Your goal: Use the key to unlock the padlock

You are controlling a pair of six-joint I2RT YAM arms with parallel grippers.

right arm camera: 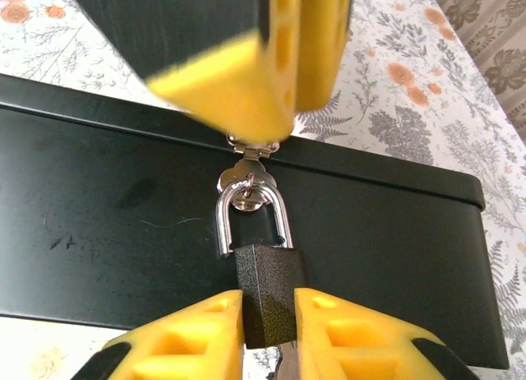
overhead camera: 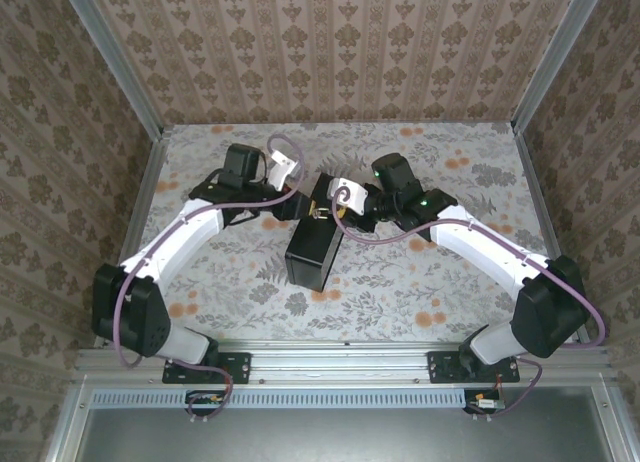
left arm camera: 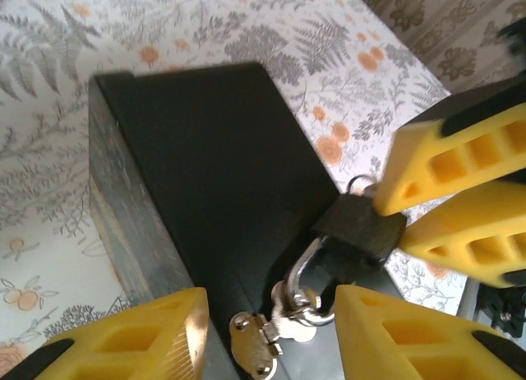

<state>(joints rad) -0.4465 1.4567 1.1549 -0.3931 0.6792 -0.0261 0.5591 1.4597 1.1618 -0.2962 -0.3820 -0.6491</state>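
Right pincer [right arm camera: 269, 308] clamps the dark padlock [right arm camera: 265, 273], shackle pointing away toward the hasp [right arm camera: 249, 154].

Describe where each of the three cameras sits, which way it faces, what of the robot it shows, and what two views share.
Top external: above and behind the arm bases, looking down on the table; the left arm and right arm meet at the black box.
Left wrist: on the left arm, facing the box; left hand's fingers at the bottom edge, right hand gripping the padlock.
Right wrist: on the right arm, facing the box; right hand's fingers clamp the padlock.
Shared: both wrist views show the padlock.
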